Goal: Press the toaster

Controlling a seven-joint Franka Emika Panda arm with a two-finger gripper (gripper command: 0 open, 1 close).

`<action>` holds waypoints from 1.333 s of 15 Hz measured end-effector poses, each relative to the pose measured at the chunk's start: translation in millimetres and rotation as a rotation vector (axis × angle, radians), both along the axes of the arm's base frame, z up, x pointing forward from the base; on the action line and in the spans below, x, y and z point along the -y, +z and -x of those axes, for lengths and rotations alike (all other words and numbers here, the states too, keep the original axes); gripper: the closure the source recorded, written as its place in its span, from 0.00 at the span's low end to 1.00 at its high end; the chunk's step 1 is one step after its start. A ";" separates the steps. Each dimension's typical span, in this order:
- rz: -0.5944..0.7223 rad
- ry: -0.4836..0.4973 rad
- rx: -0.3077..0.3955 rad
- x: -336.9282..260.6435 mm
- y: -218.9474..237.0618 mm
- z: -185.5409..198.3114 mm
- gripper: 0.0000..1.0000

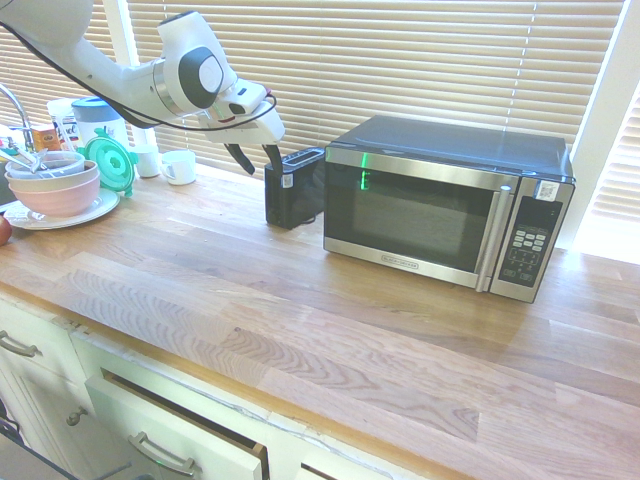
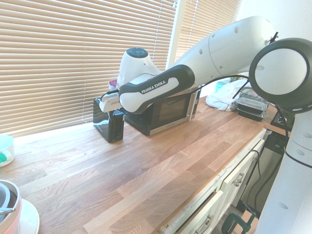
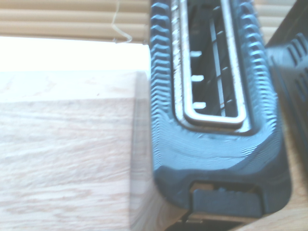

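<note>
Hovering just above the near end of the small black boxy toaster (image 1: 294,187), the tool (image 1: 255,158) of the white arm was seen with its two dark fingers spread wide and nothing held between them. The toaster was found standing upright on the pale wooden worktop (image 1: 300,300), toward its back edge under the slatted window blinds (image 1: 400,60), just beside the large stainless-and-black microwave (image 1: 445,205); whether the two touched could not be told. Its silvery slot rim (image 3: 211,72) was shown from close above in the wrist view, with a ribbed black lever (image 3: 226,202) at the end of the body. The lever appeared to be raised, so the pressing was judged not yet done and the approach step was taken to be in hand. For the next move, a fingertip would need to be lined up over that lever and driven straight down along the toaster's end, with the fingers perhaps brought together for a firmer contact. A push off-centre was judged likely to tip or slide the light toaster. At the worktop's far side end, stacked pink and white bowls (image 1: 55,185) and a white mug (image 1: 181,166) were noted, well apart from the work.
</note>
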State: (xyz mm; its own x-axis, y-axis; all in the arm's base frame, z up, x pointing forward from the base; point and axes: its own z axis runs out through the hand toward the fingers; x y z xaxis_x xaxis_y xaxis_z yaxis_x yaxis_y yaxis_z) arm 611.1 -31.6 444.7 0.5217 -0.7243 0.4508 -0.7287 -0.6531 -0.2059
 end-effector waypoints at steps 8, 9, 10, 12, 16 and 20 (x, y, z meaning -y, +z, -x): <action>-0.009 0.009 -0.015 3.2 -0.2 0.4 1.00; -0.008 0.010 -0.018 2.2 0.4 0.1 1.00; -0.007 0.010 -0.019 1.3 1.5 -0.3 1.00; -0.001 0.009 -0.015 1.7 6.0 -2.0 1.00; 0.014 0.004 0.005 7.8 20.5 -8.6 1.00; 0.022 0.013 -0.006 -2.0 25.4 -19.6 1.00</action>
